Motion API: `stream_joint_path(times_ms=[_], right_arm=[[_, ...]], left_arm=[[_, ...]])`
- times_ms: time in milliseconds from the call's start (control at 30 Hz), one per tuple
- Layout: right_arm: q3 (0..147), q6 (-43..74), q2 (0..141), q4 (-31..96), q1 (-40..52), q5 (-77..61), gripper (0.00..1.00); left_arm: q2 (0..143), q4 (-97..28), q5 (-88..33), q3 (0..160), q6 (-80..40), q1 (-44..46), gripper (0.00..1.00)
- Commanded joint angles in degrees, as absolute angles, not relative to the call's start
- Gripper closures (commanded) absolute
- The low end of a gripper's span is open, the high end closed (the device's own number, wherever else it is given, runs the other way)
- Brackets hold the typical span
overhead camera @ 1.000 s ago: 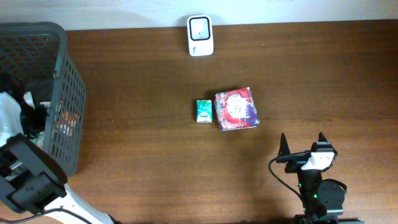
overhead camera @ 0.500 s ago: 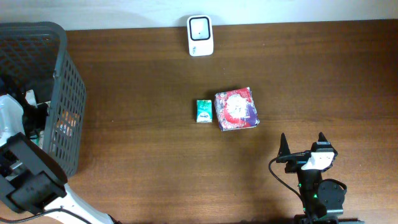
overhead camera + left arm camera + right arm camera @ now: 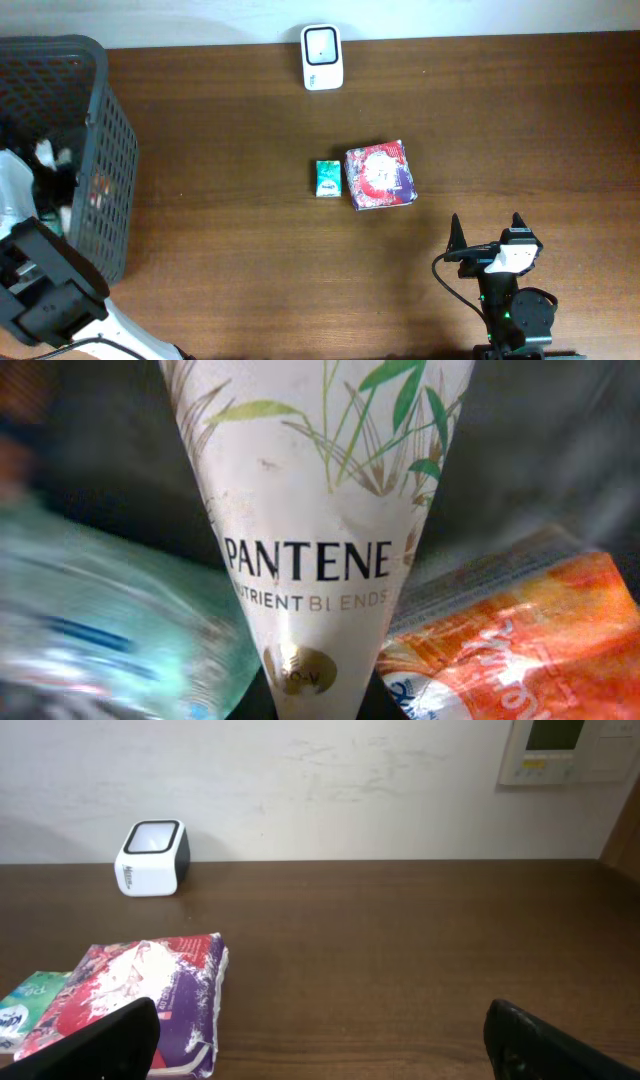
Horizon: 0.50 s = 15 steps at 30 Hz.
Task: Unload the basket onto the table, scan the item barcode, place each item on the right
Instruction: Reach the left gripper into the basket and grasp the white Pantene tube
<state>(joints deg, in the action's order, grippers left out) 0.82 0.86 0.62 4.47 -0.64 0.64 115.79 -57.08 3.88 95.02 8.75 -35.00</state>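
In the left wrist view a white Pantene tube (image 3: 310,510) with green leaf print fills the middle, its narrow end pinched between the jaws of my left gripper (image 3: 315,705), which is shut on it. From overhead, that gripper (image 3: 52,170) sits inside the grey basket (image 3: 105,110) at the left edge. The white barcode scanner (image 3: 322,57) stands at the table's far edge, also seen in the right wrist view as the scanner (image 3: 152,857). My right gripper (image 3: 487,232) rests open near the front right, nothing between its fingers.
An orange packet (image 3: 500,640) and a blurred teal packet (image 3: 100,620) lie beside the tube in the basket. A small green box (image 3: 327,178) and a red-purple packet (image 3: 380,175) lie mid-table. The right wrist view shows the packet (image 3: 140,990) ahead of the left finger.
My left gripper has closed on the Pantene tube inside the basket and shifted slightly there. The right arm and the items on the table have not moved.
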Motion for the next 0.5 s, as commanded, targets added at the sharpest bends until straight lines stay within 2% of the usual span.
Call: stream_joint_path(times_ms=[0,67,200,333,467], right_arm=[[0.32,0.45,0.21,4.64,-0.4,1.13,0.01],[0.32,0.45,0.21,4.64,-0.38,1.13,0.01],[0.32,0.45,0.21,4.64,-0.38,1.13,0.01],[0.32,0.45,0.21,4.64,-0.4,1.13,0.01],[0.32,0.45,0.21,4.64,-0.38,1.13,0.01]], left_arm=[[109.75,-58.15,3.79,104.99,2.74,-35.05,1.0],[106.5,-57.89,2.98,108.12,-0.14,-35.05,1.0],[100.79,-55.16,-9.47,109.54,-0.67,-35.05,1.0],[102.02,-59.0,-3.16,107.13,-0.6,-35.05,1.0],[104.88,-58.28,0.97,97.73,-0.43,-35.05,1.0]])
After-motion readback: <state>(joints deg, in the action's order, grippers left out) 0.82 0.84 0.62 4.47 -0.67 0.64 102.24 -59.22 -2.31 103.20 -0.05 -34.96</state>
